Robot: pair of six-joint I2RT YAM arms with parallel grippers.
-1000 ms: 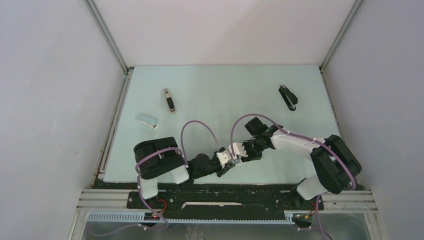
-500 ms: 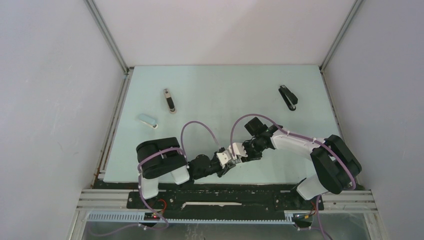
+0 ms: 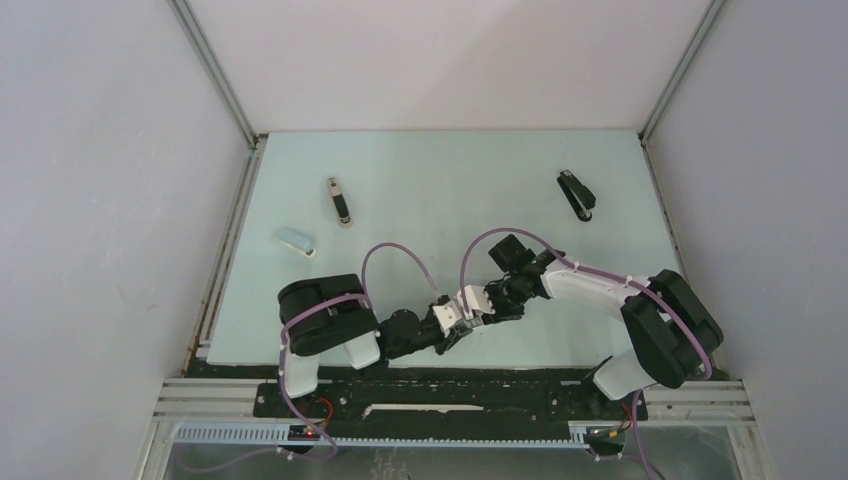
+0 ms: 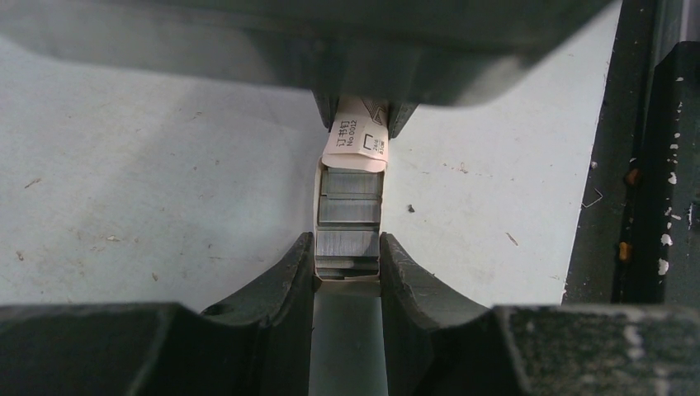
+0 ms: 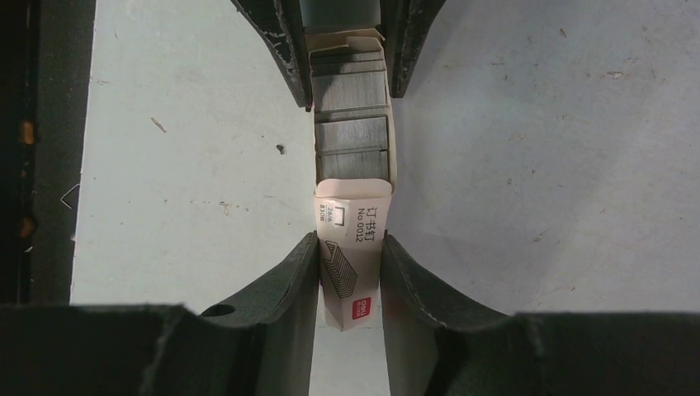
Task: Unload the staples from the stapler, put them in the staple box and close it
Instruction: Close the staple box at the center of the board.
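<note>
The left gripper (image 4: 347, 257) and right gripper (image 5: 350, 257) each pinch one end of a small printed cardboard box (image 5: 357, 221), with flat grey metal staples (image 4: 348, 208) stacked in its open tray between them.

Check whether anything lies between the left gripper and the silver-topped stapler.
Nothing lies on the table between the left gripper and the silver-topped stapler; the pale blue item sits off to one side. However, that gripper and the right gripper are both clamped on a staple box.

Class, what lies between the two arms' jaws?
An open white cardboard box of grey metal staple strips, gripped at both ends; both wrist views show it.
</note>
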